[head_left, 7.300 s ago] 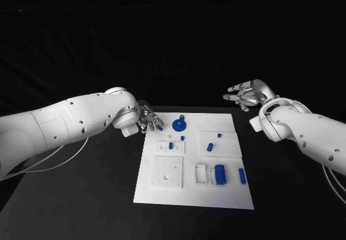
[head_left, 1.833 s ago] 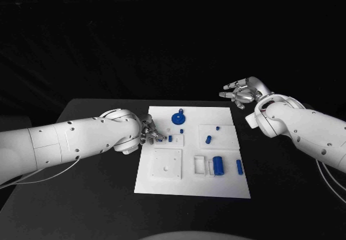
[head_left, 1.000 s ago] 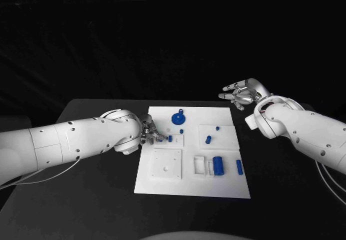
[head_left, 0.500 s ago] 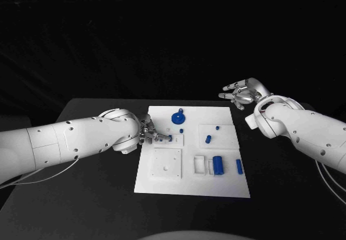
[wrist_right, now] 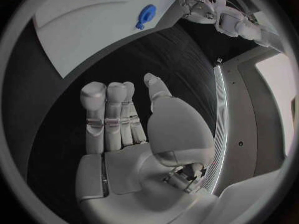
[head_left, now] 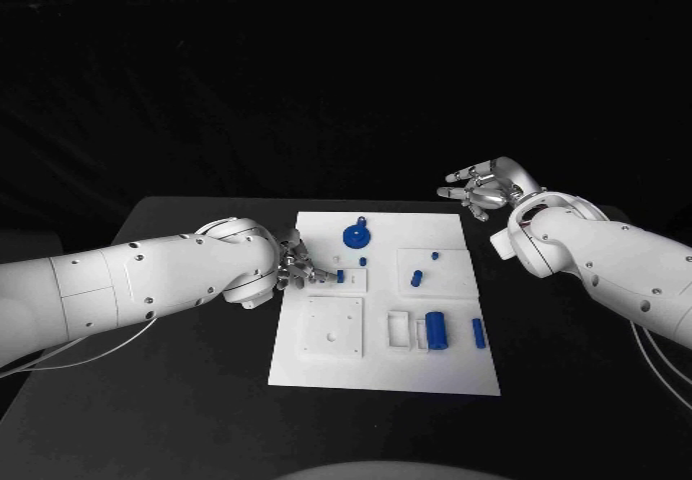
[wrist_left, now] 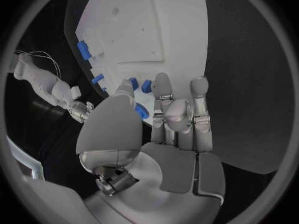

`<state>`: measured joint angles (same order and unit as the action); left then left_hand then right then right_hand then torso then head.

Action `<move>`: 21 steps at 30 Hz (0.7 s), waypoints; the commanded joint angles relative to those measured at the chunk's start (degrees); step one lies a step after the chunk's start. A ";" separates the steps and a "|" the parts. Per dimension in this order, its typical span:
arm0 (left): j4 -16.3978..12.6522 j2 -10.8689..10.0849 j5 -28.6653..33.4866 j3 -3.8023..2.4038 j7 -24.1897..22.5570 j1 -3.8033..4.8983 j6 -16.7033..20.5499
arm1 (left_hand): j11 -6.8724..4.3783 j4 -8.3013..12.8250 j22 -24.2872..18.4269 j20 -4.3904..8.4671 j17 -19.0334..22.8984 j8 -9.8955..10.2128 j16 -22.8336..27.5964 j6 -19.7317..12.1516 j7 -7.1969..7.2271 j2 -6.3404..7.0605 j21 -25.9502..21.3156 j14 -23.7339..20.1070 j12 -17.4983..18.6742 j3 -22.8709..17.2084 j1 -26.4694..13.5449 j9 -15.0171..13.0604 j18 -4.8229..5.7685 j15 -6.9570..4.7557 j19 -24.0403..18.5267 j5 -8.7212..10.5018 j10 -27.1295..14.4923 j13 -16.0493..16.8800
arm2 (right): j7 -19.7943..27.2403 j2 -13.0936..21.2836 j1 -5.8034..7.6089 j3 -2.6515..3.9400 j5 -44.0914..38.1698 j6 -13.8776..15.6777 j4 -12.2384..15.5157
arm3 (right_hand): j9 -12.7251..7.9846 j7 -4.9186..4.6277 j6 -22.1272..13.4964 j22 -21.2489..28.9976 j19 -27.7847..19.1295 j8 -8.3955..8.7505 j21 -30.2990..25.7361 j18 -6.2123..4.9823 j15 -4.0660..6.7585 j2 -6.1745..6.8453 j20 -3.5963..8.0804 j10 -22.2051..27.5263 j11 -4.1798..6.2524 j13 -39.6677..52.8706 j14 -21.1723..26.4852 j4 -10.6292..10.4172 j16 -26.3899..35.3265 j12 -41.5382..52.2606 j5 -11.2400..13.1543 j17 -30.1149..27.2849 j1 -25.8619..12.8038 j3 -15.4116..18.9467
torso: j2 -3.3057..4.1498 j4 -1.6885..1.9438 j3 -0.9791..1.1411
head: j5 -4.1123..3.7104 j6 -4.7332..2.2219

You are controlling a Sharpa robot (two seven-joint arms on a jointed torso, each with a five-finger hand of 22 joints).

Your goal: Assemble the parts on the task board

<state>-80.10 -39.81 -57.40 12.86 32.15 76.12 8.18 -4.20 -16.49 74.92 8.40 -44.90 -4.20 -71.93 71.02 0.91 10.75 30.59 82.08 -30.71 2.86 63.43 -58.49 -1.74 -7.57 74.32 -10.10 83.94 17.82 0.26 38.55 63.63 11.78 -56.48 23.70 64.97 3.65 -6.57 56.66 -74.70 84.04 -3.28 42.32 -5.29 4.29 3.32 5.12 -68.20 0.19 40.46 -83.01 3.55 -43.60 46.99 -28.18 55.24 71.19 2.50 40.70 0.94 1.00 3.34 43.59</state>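
The white task board (head_left: 433, 375) lies mid-table with blue parts on it: a disc (head_left: 356, 237) at the far end, short pegs (head_left: 417, 278), and a thick cylinder (head_left: 436, 330) beside a thin pin (head_left: 479, 333). My left hand (head_left: 299, 265) sits at the board's left edge next to a small peg (head_left: 340, 275). In the left wrist view, thumb and fingers (wrist_left: 163, 92) stand apart, with two small blue parts seen between them. My right hand (head_left: 483, 187) hovers open past the board's far right corner, palm bare (wrist_right: 124, 134).
A square white plate (head_left: 333, 328) and a white frame (head_left: 398, 331) sit on the near half of the board. The black table (head_left: 188, 400) spreads out on both sides. The right wrist view shows the board (wrist_right: 93, 20) and the disc (wrist_right: 147, 12) far from that hand.
My left hand has come nearer along the board's left edge, from beside the disc to the small peg. Over the last second it barely shifts. The right hand holds still.
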 commanded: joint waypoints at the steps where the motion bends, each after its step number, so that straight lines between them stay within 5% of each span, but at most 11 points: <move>1: -0.42 -0.35 2.17 0.04 -0.84 -0.31 0.03 | 0.36 -0.03 0.99 -0.01 0.21 0.14 0.26 -0.20 -0.07 -0.93 -0.35 -0.46 0.29 -0.35 0.30 0.30 0.10 0.09 -0.11 -3.07 2.79 0.07 | 0.48 -0.06 -0.16 0.03 0.07 -0.81 -0.02 | 0.08 0.06 -0.40 0.05 3.10 -0.31 -0.20 -1.00 0.12 -0.02 0.37 -0.05 0.11 -0.05 -0.23 -0.35 0.30 -0.09 -0.19 0.03 -0.50 -0.04 | -0.01 -0.07 0.01 | -0.07 -0.04; 2: -0.54 -0.47 2.48 -0.08 -1.07 -0.31 0.26 | 0.36 -0.02 0.99 -0.01 0.31 0.14 0.32 -0.23 -0.07 -1.19 -0.38 -0.49 0.39 -0.35 0.36 0.41 0.09 0.08 -0.11 -4.90 2.78 0.06 | 0.49 -0.07 -0.20 0.03 0.07 -0.81 -0.03 | 0.08 0.06 -0.40 0.05 3.10 -0.31 -0.20 -1.00 0.12 -0.02 0.37 -0.05 0.11 -0.05 -0.23 -0.35 0.30 -0.09 -0.19 0.03 -0.50 -0.04 | -0.02 -0.07 0.00 | -0.09 -0.09; 8: -1.10 -1.10 4.38 -2.13 -2.52 -0.29 1.44 | 0.41 -0.09 0.95 0.04 0.85 0.26 0.75 -0.85 -0.24 -1.11 -0.69 -0.59 0.92 -0.20 -0.55 1.44 0.08 0.06 -0.08 -4.70 2.79 0.06 | 0.52 -0.16 -0.36 0.03 0.07 -0.79 -0.11 | 0.09 0.07 -0.40 0.08 3.10 -0.33 -0.25 -1.00 0.11 -0.02 0.37 -0.11 0.11 -0.11 -0.24 -0.47 0.31 -0.16 -0.21 0.03 -0.55 0.01 | -0.06 -0.07 0.05 | -0.26 -0.25; 9: -1.20 -1.26 5.06 -2.89 -2.87 -0.27 1.70 | 0.58 0.04 0.95 -0.07 1.46 -0.34 1.30 -1.46 -0.65 -1.01 -1.25 -0.96 2.01 -0.12 -0.56 8.41 0.08 0.23 -0.13 -4.43 2.90 -0.04 | 0.53 -0.17 -0.38 0.03 0.08 -0.78 -0.14 | 0.09 0.07 -0.40 0.08 3.10 -0.33 -0.25 -1.00 0.11 -0.02 0.37 -0.11 0.11 -0.11 -0.24 -0.47 0.31 -0.16 -0.21 0.03 -0.55 0.01 | -0.05 -0.05 0.06 | -0.28 -0.25; 11: -1.23 -1.38 5.75 -3.72 -3.27 -0.18 1.88 | 0.94 -0.02 0.93 -0.12 2.38 0.14 1.93 -3.52 -1.42 -1.36 -1.62 -1.50 3.58 -0.20 -0.39 12.23 0.01 0.35 -0.25 -4.32 2.62 -0.46 | 0.52 -0.19 -0.40 0.03 0.09 -0.77 -0.18 | 0.09 0.07 -0.41 0.08 3.11 -0.32 -0.25 -1.00 0.12 0.00 0.37 -0.11 0.11 -0.12 -0.25 -0.55 0.31 -0.17 -0.21 0.03 -0.64 0.05 | -0.06 -0.05 0.11 | -0.25 -0.27; 15: -1.16 -1.45 7.38 -4.98 -4.28 0.46 2.23 | 1.73 0.10 0.98 -0.95 3.12 -0.31 2.61 -6.64 -2.88 -1.61 -2.47 -2.13 8.41 0.16 0.18 27.21 -0.61 1.24 -0.40 -4.22 2.33 -1.67 | 0.52 -0.25 -0.42 0.03 0.17 -0.76 -0.23 | 0.09 0.07 -0.41 0.08 3.11 -0.32 -0.25 -1.00 0.12 0.00 0.37 -0.11 0.11 -0.12 -0.25 -0.55 0.31 -0.17 -0.21 0.03 -0.64 0.05 | -0.04 -0.15 0.15 | -0.14 -0.51; 18: -1.05 -1.44 8.36 -5.42 -4.82 1.00 2.36 | 2.28 0.05 1.02 -1.83 3.47 -1.23 2.76 -8.94 -4.03 -1.31 -3.08 -2.87 12.44 0.29 0.19 34.06 -1.40 2.18 -0.62 -2.55 1.47 -4.49 | 0.51 -0.30 -0.42 0.03 0.29 -0.76 -0.28 | 0.09 0.06 -0.42 0.10 3.10 -0.32 -0.30 -1.01 0.11 0.01 0.37 -0.12 0.10 -0.11 -0.25 -0.65 0.32 -0.16 -0.19 0.03 -0.72 0.09 | 0.00 -0.20 0.15 | -0.02 -0.65; 21: -0.71 -1.30 8.87 -5.67 -5.13 1.51 2.68 | 2.60 -0.04 0.97 -2.17 3.82 -2.37 3.01 -10.79 -4.72 -0.32 -3.43 -3.18 13.47 0.38 -0.43 37.89 -1.55 2.58 -0.75 1.75 0.72 -5.40 | 0.49 -0.32 -0.42 0.03 0.37 -0.76 -0.30 | 0.09 0.08 -0.42 0.09 3.11 -0.33 -0.24 -1.00 0.10 0.02 0.37 -0.12 0.10 -0.11 -0.25 -0.77 0.32 -0.17 -0.21 0.03 -0.78 0.14 | 0.00 -0.18 0.20 | 0.02 -0.81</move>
<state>-80.86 -41.23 -51.04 7.23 28.95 77.51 9.85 -2.04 -16.42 74.91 6.58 -41.12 -6.49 -69.23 60.47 -3.73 9.86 27.26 79.01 -17.44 3.12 63.08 -21.11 -2.67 -5.11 73.47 -9.01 84.03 12.59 0.26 38.28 63.24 11.78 -56.35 23.62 64.66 3.65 -6.56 56.67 -74.63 84.04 -3.28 42.32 -5.29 4.29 3.34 5.12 -68.20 0.18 40.40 -83.01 3.11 -43.60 46.99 -28.18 55.24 71.17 2.63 40.67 0.80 1.15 3.29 42.91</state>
